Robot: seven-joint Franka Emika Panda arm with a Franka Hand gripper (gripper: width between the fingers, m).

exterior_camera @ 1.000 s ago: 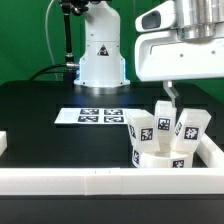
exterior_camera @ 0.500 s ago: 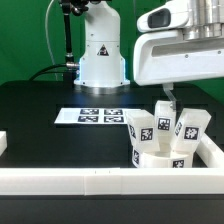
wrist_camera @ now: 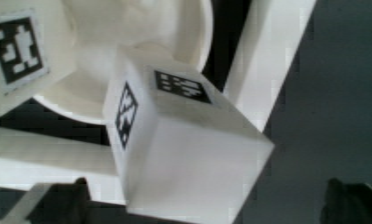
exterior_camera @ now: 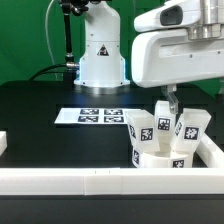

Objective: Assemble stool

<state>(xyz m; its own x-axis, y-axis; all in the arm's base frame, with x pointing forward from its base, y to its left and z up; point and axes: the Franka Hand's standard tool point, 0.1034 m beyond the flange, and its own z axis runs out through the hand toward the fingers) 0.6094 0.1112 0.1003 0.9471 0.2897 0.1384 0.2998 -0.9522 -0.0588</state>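
Observation:
The white stool lies upside down at the exterior view's right, its round seat [exterior_camera: 158,160] on the table against the rail corner. Three blocky tagged legs [exterior_camera: 142,131] [exterior_camera: 163,121] [exterior_camera: 190,128] stand up from it. My gripper [exterior_camera: 172,102] hangs just above the right leg. In the wrist view a leg [wrist_camera: 192,150] with a square tag fills the space between my dark fingertips [wrist_camera: 67,203], with gaps on both sides. The gripper [wrist_camera: 209,208] is open and holds nothing. The seat's rim [wrist_camera: 94,100] shows behind the leg.
The marker board [exterior_camera: 95,116] lies flat mid-table. The white border rail [exterior_camera: 100,181] runs along the front and up the right side [exterior_camera: 214,150]. The robot base [exterior_camera: 102,55] stands at the back. A small white piece [exterior_camera: 3,143] sits at the left edge.
The arm's white hand has shifted a little toward the exterior view's left and turned above the legs. The stool has not moved.

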